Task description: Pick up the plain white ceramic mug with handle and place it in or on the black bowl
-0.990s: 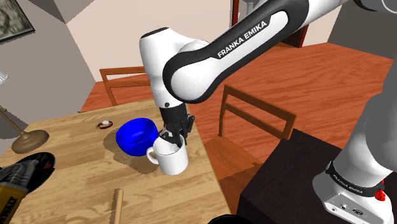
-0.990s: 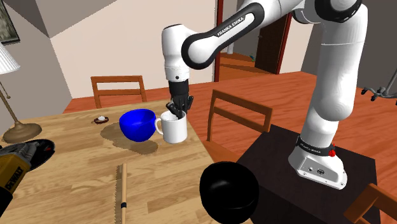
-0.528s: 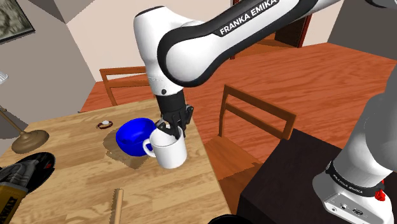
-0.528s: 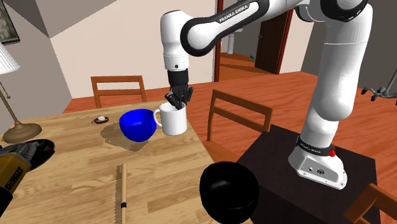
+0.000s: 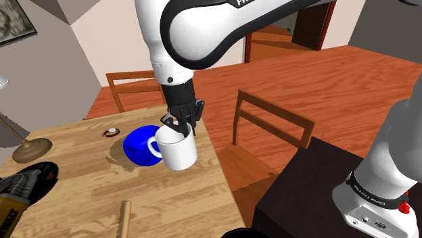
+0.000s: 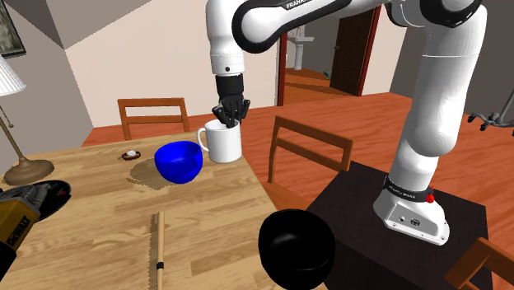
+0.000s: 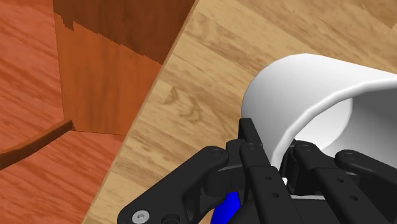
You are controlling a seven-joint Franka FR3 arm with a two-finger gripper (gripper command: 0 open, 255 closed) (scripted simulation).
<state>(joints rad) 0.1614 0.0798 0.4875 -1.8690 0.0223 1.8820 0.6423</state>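
The arm [image 6: 280, 12] reads "FRANKA", cropped; the yellow tool [image 6: 15, 231] perhaps "DEWALT".

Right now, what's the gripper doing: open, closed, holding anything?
Gripper: closed on the rim of the white mug, holding it.

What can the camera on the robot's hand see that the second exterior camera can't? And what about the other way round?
Wrist view: right up close, the black fingers clasp the white mug by its rim, and you look into its hollow. Second exterior view: the black bowl, the saw and the arm's dark stand. Both: the mug, the gripper and the wooden table.
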